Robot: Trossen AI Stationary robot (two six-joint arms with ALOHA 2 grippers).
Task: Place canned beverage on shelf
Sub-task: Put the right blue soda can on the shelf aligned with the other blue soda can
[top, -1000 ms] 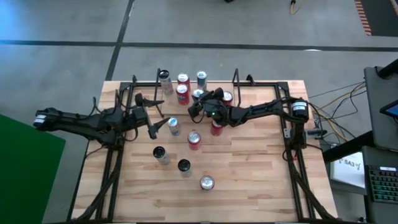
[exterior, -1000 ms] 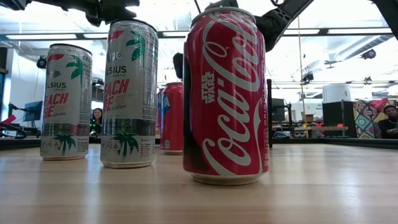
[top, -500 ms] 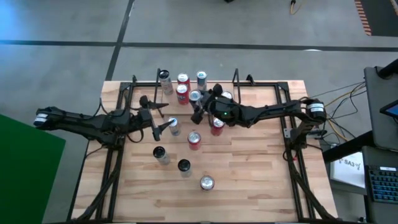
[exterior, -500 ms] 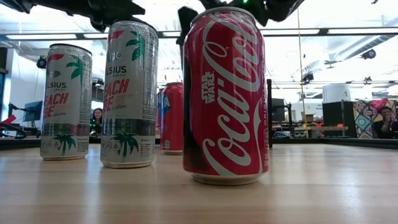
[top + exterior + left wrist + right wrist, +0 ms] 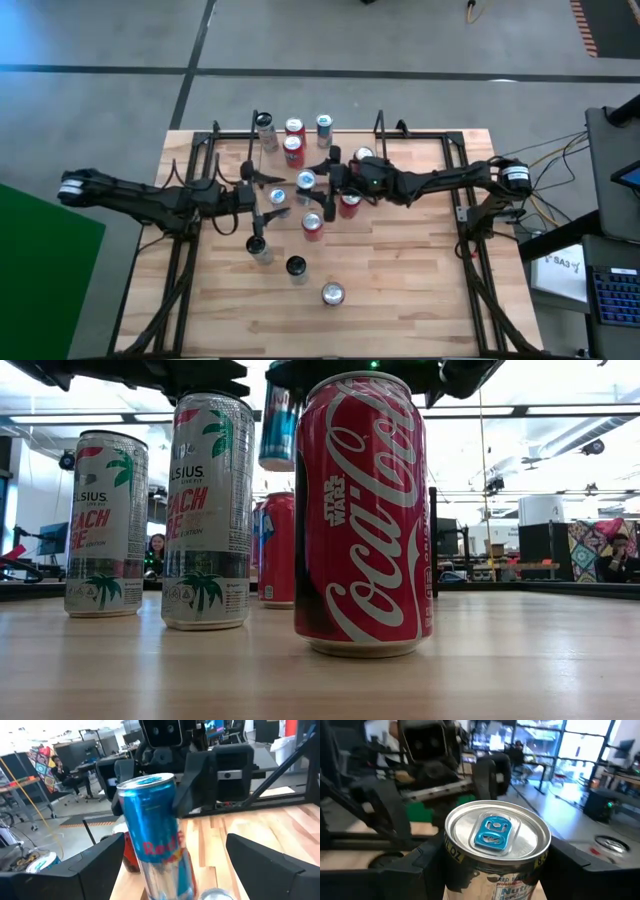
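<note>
Right gripper (image 5: 316, 182) grips one blue can (image 5: 305, 181); left gripper (image 5: 268, 197) gapes beside eleven others.

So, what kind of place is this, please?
Probably a robotics lab inside an open office or workshop. Two arms work over a wooden table set with drink cans. Behind it, the low view shows desks with monitors, ceiling light strips and a seated person.
</note>
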